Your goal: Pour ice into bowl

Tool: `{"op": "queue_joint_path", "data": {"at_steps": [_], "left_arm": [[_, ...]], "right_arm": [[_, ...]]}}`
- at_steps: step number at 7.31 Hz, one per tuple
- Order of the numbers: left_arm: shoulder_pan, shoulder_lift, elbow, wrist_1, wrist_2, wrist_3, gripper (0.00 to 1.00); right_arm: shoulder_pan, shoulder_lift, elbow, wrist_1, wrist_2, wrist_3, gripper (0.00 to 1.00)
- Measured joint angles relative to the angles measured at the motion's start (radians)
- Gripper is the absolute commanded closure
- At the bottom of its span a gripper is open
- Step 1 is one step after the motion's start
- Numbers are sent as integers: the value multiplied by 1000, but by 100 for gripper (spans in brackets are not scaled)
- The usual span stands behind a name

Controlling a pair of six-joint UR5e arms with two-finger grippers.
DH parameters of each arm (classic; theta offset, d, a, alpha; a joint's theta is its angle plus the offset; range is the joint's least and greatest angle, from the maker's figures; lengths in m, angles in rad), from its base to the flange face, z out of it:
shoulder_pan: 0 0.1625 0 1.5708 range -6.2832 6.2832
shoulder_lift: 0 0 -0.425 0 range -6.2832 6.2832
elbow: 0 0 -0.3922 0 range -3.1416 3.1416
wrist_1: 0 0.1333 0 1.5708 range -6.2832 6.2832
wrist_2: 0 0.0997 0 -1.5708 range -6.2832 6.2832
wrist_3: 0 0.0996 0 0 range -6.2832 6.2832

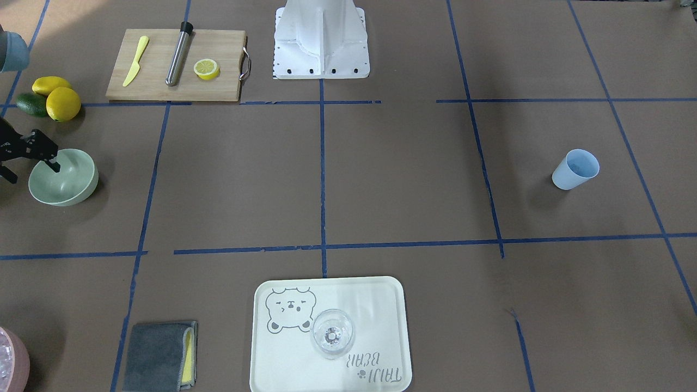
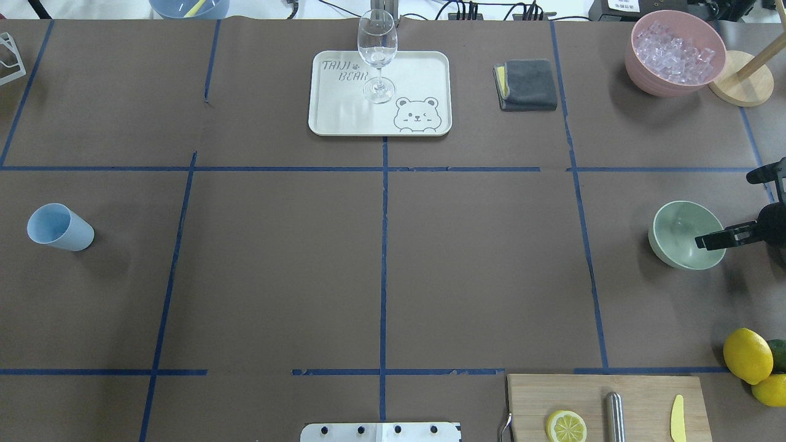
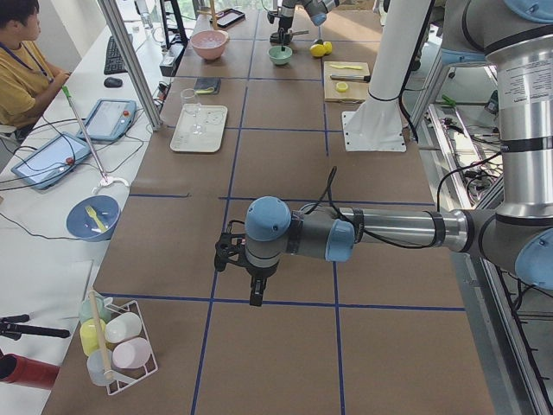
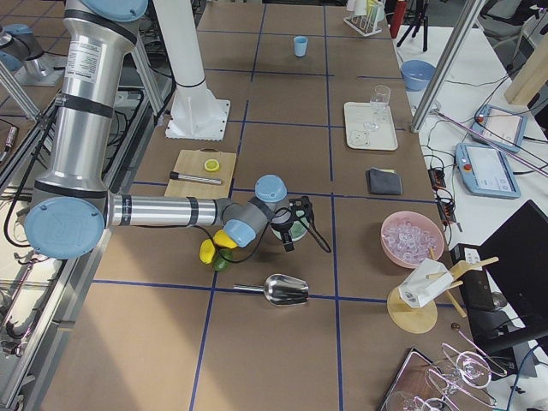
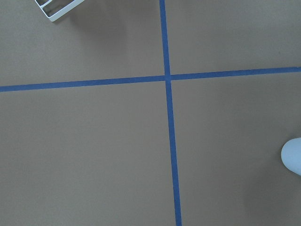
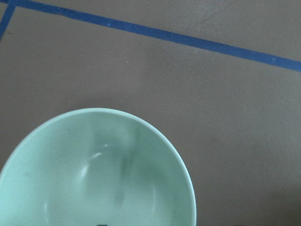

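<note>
Right gripper (image 1: 30, 170) gapes wide across the rim of the bowl (image 2: 672, 233), mid-right in the overhead view, 1 finger inside, holding nothing. The left gripper (image 3: 256, 296) is wide open. Ice (image 2: 674, 52) sits in the pink tub (image 2: 645, 73), upper right, so the best bet is to close squarely on that rim and keep it level.

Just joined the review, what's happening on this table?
The right pincer hangs open at the green bowl, one finger over its inside. The bowl looks empty; the ice sits in the pink tub, and a metal scoop lies on the table. The left arm hovers over the table near the blue cup.
</note>
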Motion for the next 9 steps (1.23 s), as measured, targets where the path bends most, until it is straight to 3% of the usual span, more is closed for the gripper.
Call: {"op": "queue_joint_path", "data": {"at_steps": [1, 4, 6, 7, 9], "left_arm": [[0, 0, 2, -11, 0, 0, 0], [0, 1, 7, -25, 0, -1, 0], [0, 1, 9, -27, 0, 0, 0], [0, 2, 9, -27, 0, 0, 0], [0, 1, 8, -28, 0, -1, 0]], "right_arm": [[-7, 0, -5, 6, -3, 1, 100], [-9, 3, 8, 9, 3, -2, 100], [-12, 12, 74, 13, 5, 59, 100], [-20, 45, 119, -3, 15, 121, 100], [-72, 224, 167, -136, 52, 239, 100]]}}
